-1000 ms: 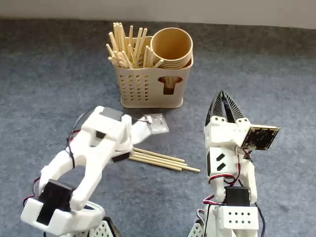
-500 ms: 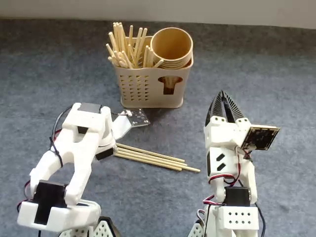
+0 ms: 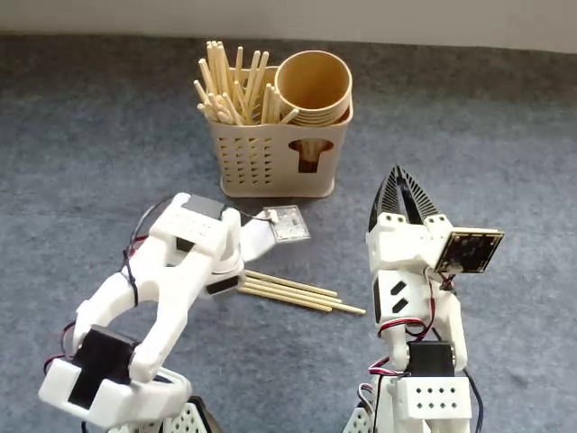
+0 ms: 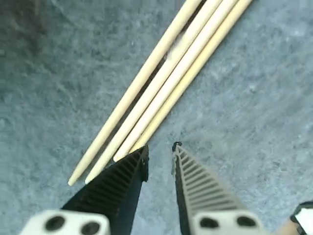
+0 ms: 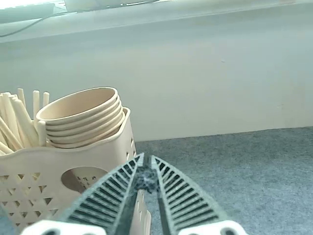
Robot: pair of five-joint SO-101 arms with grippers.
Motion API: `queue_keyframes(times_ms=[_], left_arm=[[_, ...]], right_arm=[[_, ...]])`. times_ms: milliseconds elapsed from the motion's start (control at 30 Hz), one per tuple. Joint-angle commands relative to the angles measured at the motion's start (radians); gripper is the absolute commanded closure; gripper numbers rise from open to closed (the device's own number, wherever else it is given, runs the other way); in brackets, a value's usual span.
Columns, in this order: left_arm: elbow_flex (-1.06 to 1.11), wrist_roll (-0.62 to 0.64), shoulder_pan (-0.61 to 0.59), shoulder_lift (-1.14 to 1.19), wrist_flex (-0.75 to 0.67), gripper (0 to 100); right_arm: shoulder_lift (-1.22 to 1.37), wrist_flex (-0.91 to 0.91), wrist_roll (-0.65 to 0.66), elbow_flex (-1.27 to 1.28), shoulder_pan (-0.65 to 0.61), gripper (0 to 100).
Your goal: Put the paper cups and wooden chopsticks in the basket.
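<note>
While the left gripper [image 4: 160,149] hangs slightly parted over the chopsticks [image 4: 168,78], the right gripper [image 5: 145,166] stands closed. Carpet [image 3: 487,135] separates chopsticks from basket [image 3: 270,167].

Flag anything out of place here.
A few wooden chopsticks lie loose on the grey mat, in front of the basket, at the left gripper's tips. Other chopsticks stand in the basket beside the stacked paper cups.

- Soft, even light falls over the grey surface [image 3: 81,135] in the high view, leaving only faint shadows at the foot of the basket [image 3: 270,162]
- The wall [image 5: 220,73] behind is brightly lit, brightest along its top
- The loose chopsticks [image 4: 166,83] carry a pale sheen
</note>
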Motion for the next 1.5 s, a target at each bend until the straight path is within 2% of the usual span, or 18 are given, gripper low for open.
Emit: queue_keyframes(times_ms=[0,133,300,467,767,967,1333,1467], left_arm=[[-0.030,0.015,0.070,-0.002,-0.077,88],[-0.019,0.015,0.107,0.013,-0.101,88],[-0.028,0.015,0.127,0.148,-0.141,91],[-0.130,0.017,0.119,0.246,-0.075,93],[-0.137,0.009,0.113,0.251,-0.021,99],[-0.108,0.009,0.102,0.105,0.084,99],[0.038,0.020,0.097,-0.305,0.092,99],[0.031,0.129,0.071,-0.386,0.087,99]], right_arm=[[-0.016,-0.005,0.000,-0.004,-0.013,98.9],[-0.016,-0.005,0.000,-0.002,-0.013,98.9],[-0.016,-0.005,0.000,-0.002,-0.013,98.9],[-0.016,-0.005,0.000,-0.002,-0.015,98.9],[-0.016,-0.005,0.000,-0.002,-0.015,98.9],[-0.016,-0.005,0.000,-0.002,-0.015,98.9],[-0.016,-0.005,0.000,-0.002,-0.015,98.9],[-0.016,-0.005,0.000,-0.002,-0.015,98.9]])
